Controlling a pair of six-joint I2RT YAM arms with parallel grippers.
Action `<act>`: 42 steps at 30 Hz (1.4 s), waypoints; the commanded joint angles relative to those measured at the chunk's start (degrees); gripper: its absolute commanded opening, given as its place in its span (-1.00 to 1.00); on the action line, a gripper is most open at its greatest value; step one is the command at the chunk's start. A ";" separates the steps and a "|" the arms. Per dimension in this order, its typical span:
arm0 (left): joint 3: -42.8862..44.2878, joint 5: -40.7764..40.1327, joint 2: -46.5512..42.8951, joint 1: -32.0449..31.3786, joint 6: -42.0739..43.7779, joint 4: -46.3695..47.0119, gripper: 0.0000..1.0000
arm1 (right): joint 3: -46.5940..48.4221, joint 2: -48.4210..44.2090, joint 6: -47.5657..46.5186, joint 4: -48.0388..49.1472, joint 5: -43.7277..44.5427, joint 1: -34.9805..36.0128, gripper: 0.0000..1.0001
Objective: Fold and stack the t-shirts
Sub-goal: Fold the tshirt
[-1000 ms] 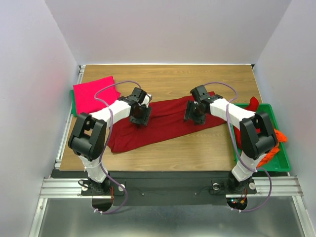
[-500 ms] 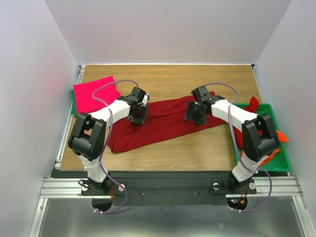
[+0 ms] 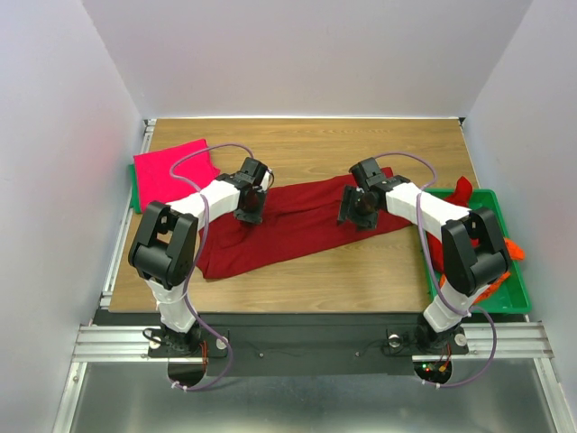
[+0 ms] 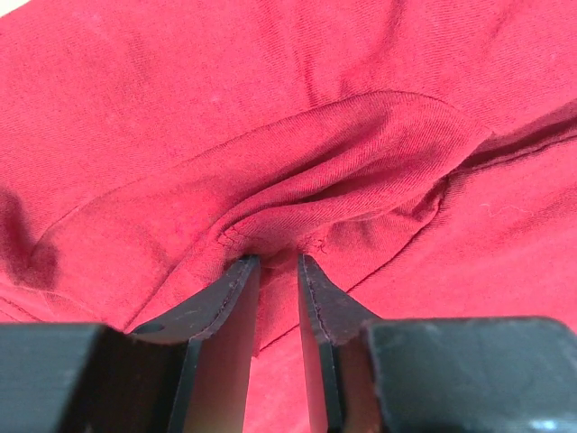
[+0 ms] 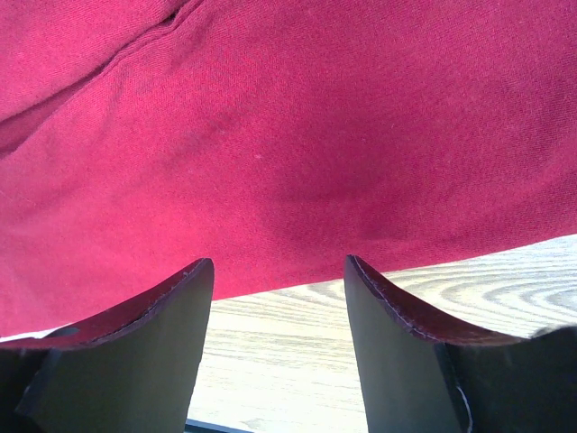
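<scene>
White walls (image 3: 315, 54) stand around a wooden table (image 3: 343, 271). A dark red shirt (image 3: 297, 225) lies long across the middle. A pink shirt (image 3: 167, 171) lies folded at the far left. A green tray (image 3: 505, 298) sits on the right. The left gripper (image 4: 278, 262) pinches a fold of the red shirt, its fingers nearly together. The right gripper (image 5: 278, 262) is spread wide over the shirt's edge and holds nothing.

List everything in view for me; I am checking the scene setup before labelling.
dark red t-shirt: one, dark red, spread across the table's middle
pink t-shirt: one, bright pink, folded, far left
green tray: one, green, right edge
bunched clothes: count unclear, red and orange, in the green tray
table: one, brown wood
left tool: one, black, pinching a fold of the dark red t-shirt
right tool: one, black, open over that shirt's edge
</scene>
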 commanded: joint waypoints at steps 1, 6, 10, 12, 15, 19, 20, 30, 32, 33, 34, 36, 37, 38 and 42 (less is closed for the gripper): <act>0.42 -0.53 -1.40 0.05 0.12 0.82 -0.29 | 0.27 -1.94 0.71 1.21 0.05 0.56 0.31; -0.38 0.17 -1.93 0.05 0.03 1.09 -0.23 | 0.62 -1.67 0.71 1.04 -0.04 0.56 0.31; -0.73 -1.23 -1.41 -0.13 -0.06 1.18 -0.14 | 0.71 -1.32 0.80 1.04 -0.12 0.56 0.31; -0.73 -2.63 -0.97 -0.57 -0.24 1.18 -0.16 | 0.80 -1.15 0.80 1.04 -0.21 0.56 0.31; -0.73 -4.57 -0.61 -1.27 -0.50 1.18 -0.31 | 1.06 -0.88 0.80 1.04 -0.30 0.56 0.31; -0.82 -5.71 -0.18 -2.06 -0.68 1.18 -0.31 | 1.33 -0.53 0.80 1.04 -0.48 0.56 0.31; -0.91 -6.24 -0.09 -2.58 -0.68 1.00 -0.31 | 1.50 -0.36 0.80 1.04 -0.56 0.56 0.31; -1.70 -8.26 -0.70 -4.79 -0.94 0.56 -0.30 | 2.38 1.05 0.53 1.04 -1.27 0.56 0.31; -2.05 -8.35 -0.35 -4.87 -1.12 0.65 -0.30 | 2.29 1.05 0.53 1.04 -1.27 0.65 0.31; -2.05 -8.78 0.08 -4.87 -1.12 0.65 -0.30 | 2.21 0.97 0.53 1.04 -1.27 0.65 0.31; -2.05 -9.14 0.35 -4.87 -1.12 0.65 -0.30 | 2.12 0.88 0.45 1.04 -1.27 0.65 0.31; -1.79 -9.75 1.05 -4.87 -1.03 0.48 -0.30 | 1.94 0.79 0.44 1.04 -1.18 0.65 0.31; -1.61 -9.67 1.32 -4.87 -1.03 0.39 -0.30 | 1.94 0.79 0.53 1.04 -1.18 0.65 0.31; -1.17 -9.41 1.75 -4.87 -1.03 0.30 -0.30 | 1.77 0.79 0.53 1.04 -1.18 0.65 0.31; -1.08 -9.32 1.76 -5.14 -0.94 0.30 -0.41 | 1.77 0.79 0.44 1.04 -1.18 0.65 0.31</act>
